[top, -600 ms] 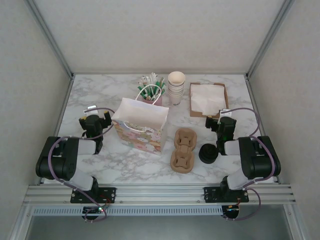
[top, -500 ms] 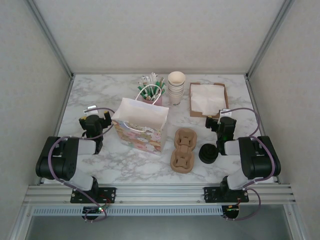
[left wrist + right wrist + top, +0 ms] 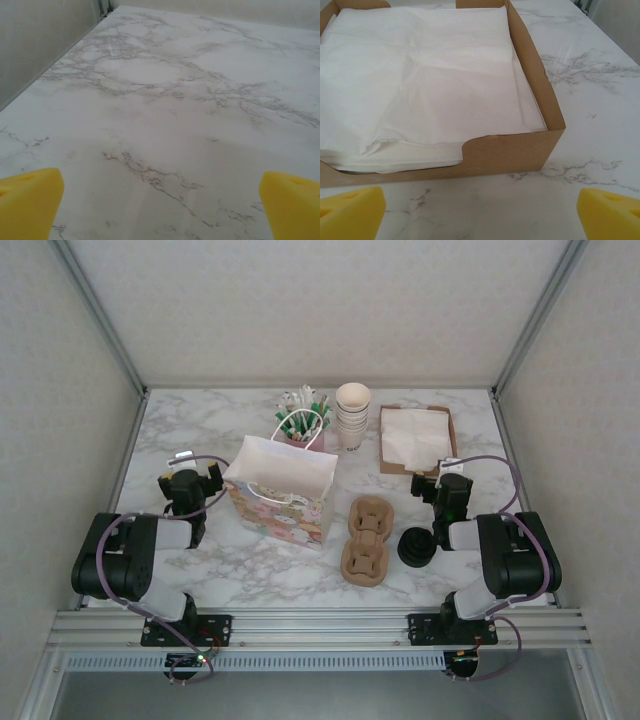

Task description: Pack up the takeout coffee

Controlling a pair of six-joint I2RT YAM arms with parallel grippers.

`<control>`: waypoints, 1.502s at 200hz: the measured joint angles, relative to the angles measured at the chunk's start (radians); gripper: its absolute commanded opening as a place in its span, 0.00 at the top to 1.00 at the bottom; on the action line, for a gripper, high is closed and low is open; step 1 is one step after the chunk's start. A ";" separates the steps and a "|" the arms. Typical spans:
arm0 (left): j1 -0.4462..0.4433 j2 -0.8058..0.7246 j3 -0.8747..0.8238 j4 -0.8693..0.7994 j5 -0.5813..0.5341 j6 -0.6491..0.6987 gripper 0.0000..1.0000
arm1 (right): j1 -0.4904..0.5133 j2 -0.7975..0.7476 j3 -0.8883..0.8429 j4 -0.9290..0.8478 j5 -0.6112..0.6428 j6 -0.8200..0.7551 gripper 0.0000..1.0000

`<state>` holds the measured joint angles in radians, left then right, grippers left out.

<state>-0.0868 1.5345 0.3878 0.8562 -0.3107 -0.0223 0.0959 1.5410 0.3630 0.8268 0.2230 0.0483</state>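
Left fingers (image 3: 30, 197) spread wide above marble table (image 3: 165, 100), right fingers (image 3: 350, 207) spread wide facing napkin box (image 3: 540, 145), both holding nothing

Looked down from above and behind the near edge over the whole worktop (image 3: 190, 430). From the left wrist, skimmed low toward its far left corner; from the right, closely faced the cardboard tray (image 3: 510, 150), shared with overhead.

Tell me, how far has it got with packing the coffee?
Nothing looks done yet: the coffee cup stands on the table beside the cup carrier, outside the paper bag. Both the left hand and right hand are open and empty. Left: picking up the cup and bagging it.
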 measured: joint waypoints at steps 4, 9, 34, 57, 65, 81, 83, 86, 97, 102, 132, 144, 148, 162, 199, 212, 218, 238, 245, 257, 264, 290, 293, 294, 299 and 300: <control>0.000 0.000 0.000 0.000 0.000 0.000 0.00 | 0.000 0.000 0.000 0.000 0.000 0.000 0.01; 0.000 0.000 0.000 0.000 0.000 0.000 0.00 | 0.000 0.000 0.000 0.000 0.000 0.000 0.01; 0.000 0.000 0.000 0.000 0.000 0.000 0.00 | 0.000 0.000 0.000 0.000 0.000 0.000 0.01; 0.000 0.000 0.000 0.000 0.000 0.000 0.00 | 0.000 0.000 0.000 0.000 0.000 0.000 0.01; 0.000 0.000 0.000 0.000 0.000 0.000 0.00 | 0.000 0.000 0.000 0.000 0.000 0.000 0.01; 0.000 0.000 0.000 0.000 0.000 0.000 0.00 | 0.000 0.000 0.000 0.000 0.000 0.000 0.01; 0.000 0.000 0.000 0.000 0.000 0.000 0.00 | 0.000 0.000 0.000 0.000 0.000 0.000 0.01; 0.000 0.000 0.000 0.000 0.001 0.000 0.00 | 0.000 0.000 0.000 0.000 0.000 0.000 0.01; 0.000 -0.002 0.000 -0.002 0.011 0.000 0.00 | 0.000 0.000 0.002 -0.004 0.001 0.000 0.01; 0.000 -0.005 0.000 -0.009 0.016 0.000 0.00 | 0.000 -0.003 0.005 -0.015 0.005 0.000 0.01; 0.000 -0.146 0.008 -0.166 0.021 -0.001 0.00 | 0.000 -0.127 0.071 -0.210 0.045 0.011 0.01; 0.000 -0.254 0.010 -0.236 0.003 -0.011 0.00 | 0.000 -0.209 0.098 -0.277 0.064 0.022 0.01; 0.000 -0.292 0.011 -0.266 -0.005 -0.020 0.00 | 0.000 -0.243 0.107 -0.305 0.073 0.031 0.01; 0.000 -0.441 0.019 -0.377 -0.054 -0.065 0.00 | 0.000 -0.338 0.148 -0.419 0.096 0.073 0.01; 0.003 -0.734 0.142 -0.774 -0.241 -0.322 0.00 | -0.008 -0.464 0.426 -0.926 0.151 0.325 0.01; 0.013 -0.802 0.189 -0.890 -0.260 -0.409 0.00 | -0.022 -0.472 0.526 -1.061 0.136 0.394 0.01; 0.018 -0.825 0.208 -0.931 -0.253 -0.434 0.00 | -0.027 -0.472 0.564 -1.111 0.119 0.419 0.01; 0.031 -0.858 0.294 -1.042 -0.187 -0.478 0.00 | -0.032 -0.468 0.688 -1.257 0.025 0.497 0.07; 0.032 -0.849 0.337 -1.080 -0.158 -0.483 0.00 | -0.032 -0.462 0.727 -1.297 -0.010 0.522 0.10; 0.032 -0.822 0.428 -1.139 -0.107 -0.491 0.00 | -0.032 -0.443 0.800 -1.358 -0.074 0.569 0.14; 0.032 -0.800 0.482 -1.172 -0.075 -0.495 0.00 | -0.032 -0.428 0.838 -1.384 -0.109 0.593 0.17; 0.033 -0.713 0.661 -1.285 0.115 -0.473 0.00 | -0.029 -0.360 0.951 -1.432 -0.245 0.681 0.29; 0.033 -0.702 0.677 -1.297 0.135 -0.471 0.00 | -0.026 -0.352 0.958 -1.432 -0.256 0.682 0.29; 0.033 -0.699 0.681 -1.300 0.140 -0.470 0.00 | -0.026 -0.350 0.960 -1.433 -0.258 0.685 0.29; 0.033 -0.682 0.707 -1.322 0.175 -0.467 0.00 | -0.021 -0.338 0.970 -1.434 -0.278 0.700 0.30; 0.033 -0.679 0.711 -1.324 0.179 -0.466 0.00 | -0.019 -0.334 0.972 -1.434 -0.282 0.702 0.30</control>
<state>-0.0540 0.8558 1.0985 -0.4683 -0.1318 -0.4881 0.0765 1.2072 1.3354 -0.6067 -0.0593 0.7498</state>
